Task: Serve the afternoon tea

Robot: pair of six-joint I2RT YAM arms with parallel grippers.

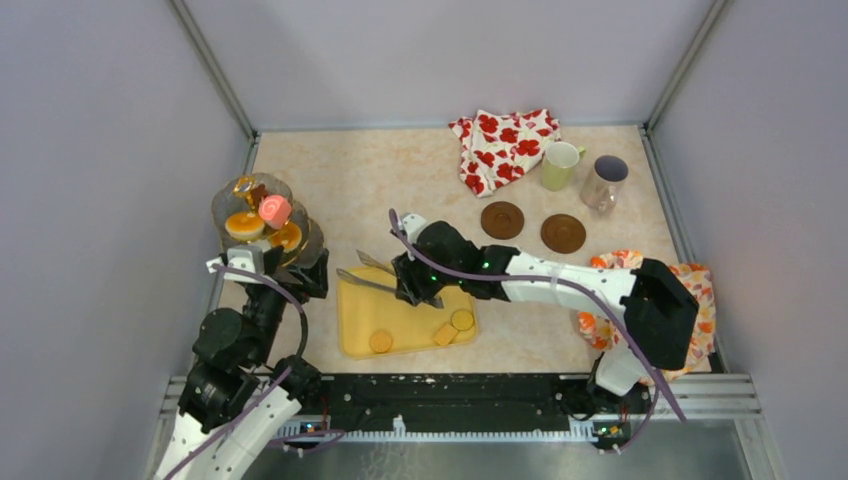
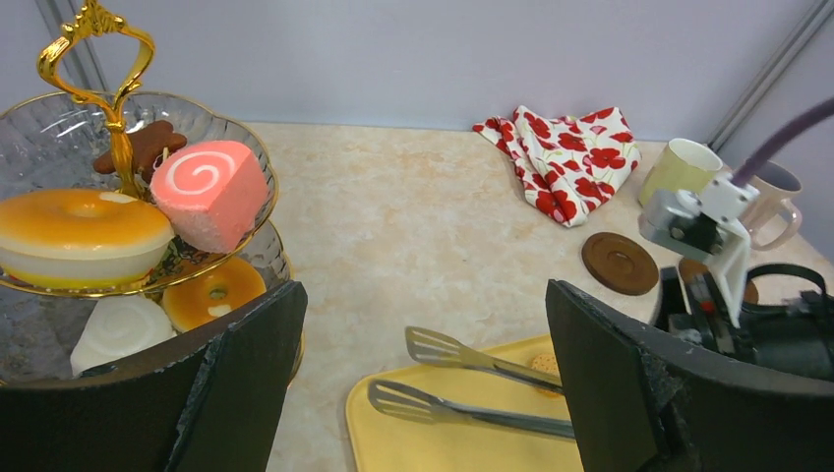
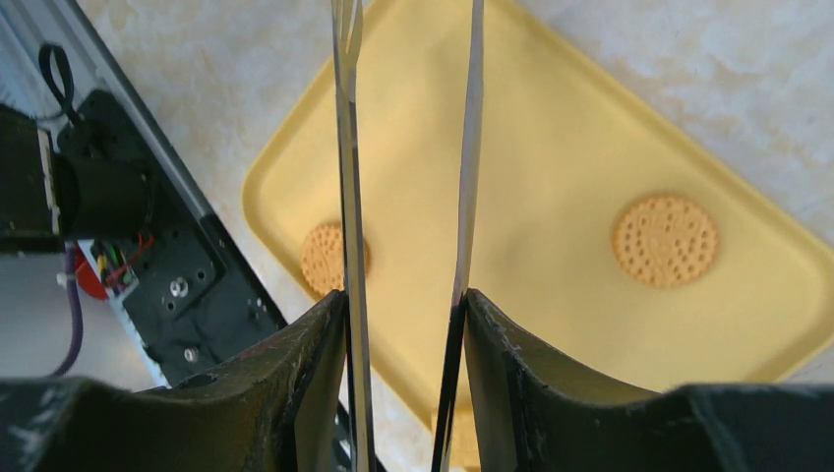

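Stand (image 1: 262, 222) sits far left, sweets (image 1: 275, 210) on its tiers. Tray (image 1: 400, 325) lies near centre, right of the stand, with biscuits (image 1: 381, 341) on it and tongs (image 1: 365, 280) over its back left part. Far behind lies a cloth (image 1: 503, 148), with mugs (image 1: 560, 165) just right of it and coasters (image 1: 502, 220) in front.

Setting: a robot test cell in a lab. Evidence: plain grey wall panels (image 1: 100, 150) close in three sides, joined at the corners by bare aluminium posts (image 1: 212, 65). A marble-print counter (image 1: 370, 180) fills the floor of the enclosure. The left arm (image 1: 240, 340) and right arm (image 1: 560, 285) are mounted on a black rail (image 1: 450, 400) at the near edge, with purple cable (image 2: 787, 128) running exposed. The contents read as staged props: toy sweets (image 2: 208, 192) on a glass tiered stand (image 2: 49, 128), tongs (image 2: 472, 354), a yellow tray (image 1: 400, 320), a pale-yellow mug (image 1: 560, 165) and a greyish mug (image 1: 603, 180).
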